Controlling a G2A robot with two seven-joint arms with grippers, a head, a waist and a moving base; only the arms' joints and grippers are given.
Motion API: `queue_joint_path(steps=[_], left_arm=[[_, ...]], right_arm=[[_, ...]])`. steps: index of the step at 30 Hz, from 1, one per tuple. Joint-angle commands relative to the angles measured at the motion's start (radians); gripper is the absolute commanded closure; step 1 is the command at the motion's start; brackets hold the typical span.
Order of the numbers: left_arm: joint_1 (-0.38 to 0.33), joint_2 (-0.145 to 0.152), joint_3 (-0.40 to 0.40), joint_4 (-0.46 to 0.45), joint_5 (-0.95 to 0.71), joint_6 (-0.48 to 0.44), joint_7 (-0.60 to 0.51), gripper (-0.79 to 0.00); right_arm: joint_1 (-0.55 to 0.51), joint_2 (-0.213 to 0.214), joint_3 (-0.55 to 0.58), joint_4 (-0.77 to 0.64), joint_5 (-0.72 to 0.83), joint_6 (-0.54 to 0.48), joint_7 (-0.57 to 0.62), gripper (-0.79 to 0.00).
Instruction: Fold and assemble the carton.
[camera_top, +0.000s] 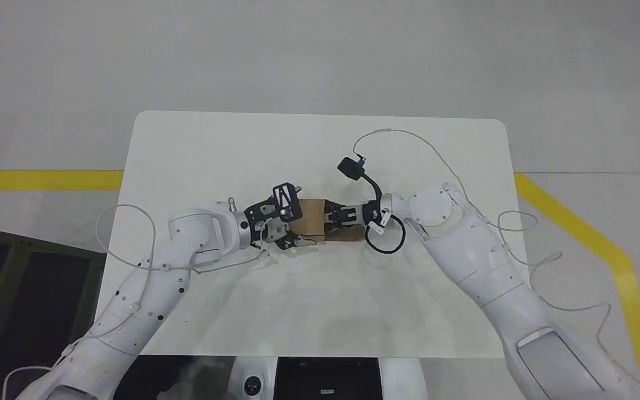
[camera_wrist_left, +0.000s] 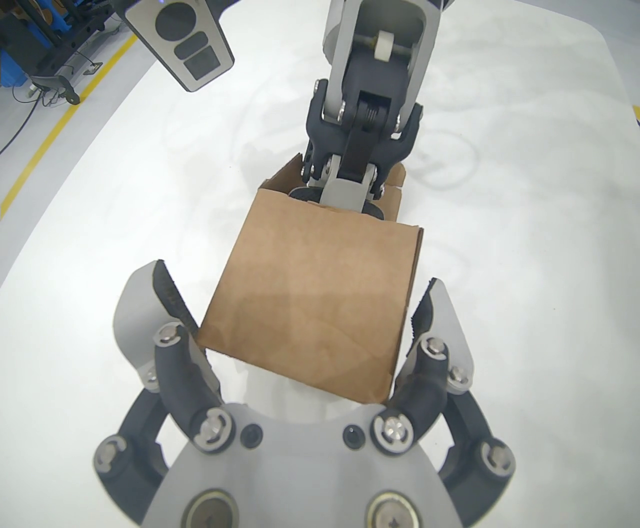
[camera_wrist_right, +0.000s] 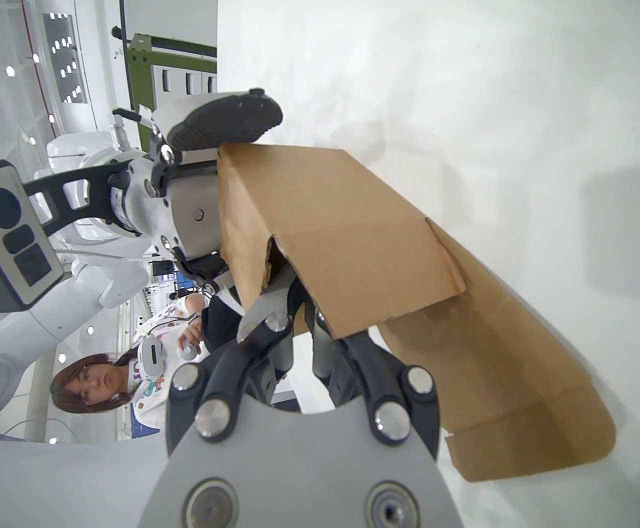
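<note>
A brown carton lies on its side mid-table, folded into an open sleeve. My left gripper straddles its near end, and its open fingers stand beside the carton's side edges. From the opposite side my right gripper enters the far open end, its fingers close together on the edge of the upper panel. In the right wrist view these fingers run under the carton, and a loose flap hangs out flat over the table. The tips are hidden inside.
The white table has free room all around the carton. A black cable loop hangs by the right wrist. Yellow floor lines run beside the table.
</note>
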Motion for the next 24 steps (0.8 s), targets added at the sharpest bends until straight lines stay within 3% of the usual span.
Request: queue_joint_path(steps=[1,8,24], left_arm=[[0.001,0.000,-0.001,-0.001,0.004,-0.001,0.000,-0.785],[0.004,-0.002,-0.005,0.000,0.009,-0.001,0.002,-0.785],[0.012,-0.005,-0.014,-0.007,0.022,-0.009,0.005,-0.785]], right_arm=[[0.001,-0.001,-0.001,0.002,0.003,-0.003,0.001,0.000],[-0.030,0.019,0.046,-0.047,0.002,-0.005,0.038,0.000],[-0.167,0.103,0.232,-0.266,-0.101,0.105,0.122,0.000]])
